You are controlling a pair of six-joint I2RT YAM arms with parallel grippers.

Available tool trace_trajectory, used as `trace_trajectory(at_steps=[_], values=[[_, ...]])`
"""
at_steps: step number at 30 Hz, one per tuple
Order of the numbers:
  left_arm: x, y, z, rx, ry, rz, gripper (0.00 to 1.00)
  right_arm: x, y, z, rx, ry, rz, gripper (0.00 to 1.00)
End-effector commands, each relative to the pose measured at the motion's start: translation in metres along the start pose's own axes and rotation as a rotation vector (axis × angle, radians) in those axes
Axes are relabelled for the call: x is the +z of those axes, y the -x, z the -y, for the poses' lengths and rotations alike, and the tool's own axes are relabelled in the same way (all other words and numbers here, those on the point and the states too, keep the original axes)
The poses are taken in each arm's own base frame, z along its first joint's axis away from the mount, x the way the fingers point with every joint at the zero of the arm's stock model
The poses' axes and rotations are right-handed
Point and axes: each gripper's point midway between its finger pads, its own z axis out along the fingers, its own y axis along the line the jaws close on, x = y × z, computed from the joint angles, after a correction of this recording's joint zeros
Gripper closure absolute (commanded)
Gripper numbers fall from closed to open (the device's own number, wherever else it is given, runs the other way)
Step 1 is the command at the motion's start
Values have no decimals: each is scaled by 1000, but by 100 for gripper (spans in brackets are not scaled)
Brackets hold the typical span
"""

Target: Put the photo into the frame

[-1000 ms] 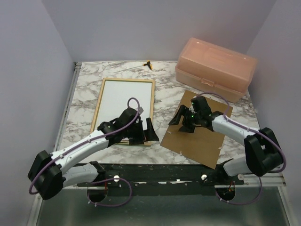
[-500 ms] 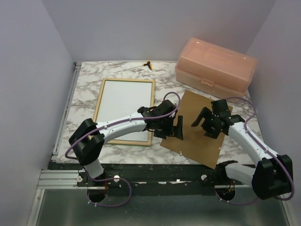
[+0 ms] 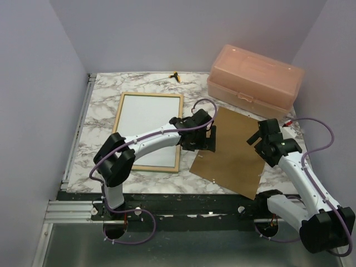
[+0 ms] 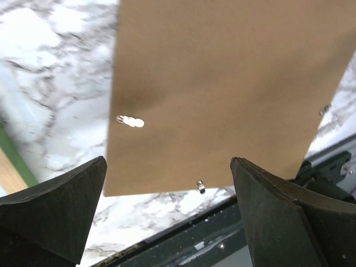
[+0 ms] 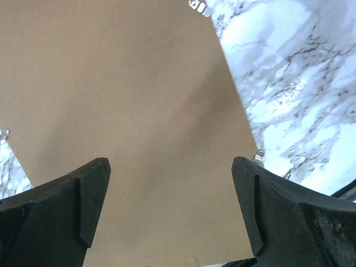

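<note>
The frame point(image 3: 115, 129) lies flat at the left of the table, bare wood rails up, with the photo point(image 3: 146, 119) inside it, plain white side up. My left gripper point(image 3: 210, 139) hovers open over the left edge of the brown backing panel point(image 3: 236, 153). In the left wrist view the gripper point(image 4: 167, 189) holds nothing, the panel point(image 4: 222, 83) lies below it, and a green strip of the frame point(image 4: 12, 157) shows at the left. My right gripper point(image 3: 258, 143) stands open over the panel's right part; the right wrist view shows empty jaws point(image 5: 169, 206) above the panel point(image 5: 128, 111).
A pink plastic box point(image 3: 255, 80) sits at the back right, close to the panel's far corner. A small yellow and black object point(image 3: 176, 75) lies by the back wall. Metal tabs point(image 4: 129, 120) stick up from the panel. Marble table point(image 3: 100, 111) surrounds the frame.
My left arm swung right, from the frame's near right corner to the panel's left edge. My right arm drew back rightward across the panel, and its jaws opened wider.
</note>
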Motion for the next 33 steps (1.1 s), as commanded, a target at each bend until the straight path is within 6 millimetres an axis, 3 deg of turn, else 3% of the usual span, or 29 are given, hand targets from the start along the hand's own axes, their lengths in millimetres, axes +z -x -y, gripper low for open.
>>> trace_trajectory(at_steps=[1, 4, 11, 18, 27, 30, 33], values=[[11, 29, -29, -31, 70, 49, 2, 10, 7, 18, 25, -100, 31, 0], [18, 34, -34, -58, 40, 27, 2, 23, 0, 15, -5, -102, -54, 0], [39, 46, -32, -56, -3, 4, 2, 62, -4, 29, 40, -70, -275, 0], [64, 52, -26, -52, -14, -30, 2, 88, -8, 50, 105, -117, -328, 0], [94, 43, -24, -83, -24, -108, 3, 107, -44, 40, 115, -40, -462, 0], [98, 35, -18, -83, -54, -144, 3, 103, -56, 29, 118, 37, -535, 0], [97, 28, -6, -74, -107, -166, 3, 99, -56, 20, 123, 102, -526, 0]])
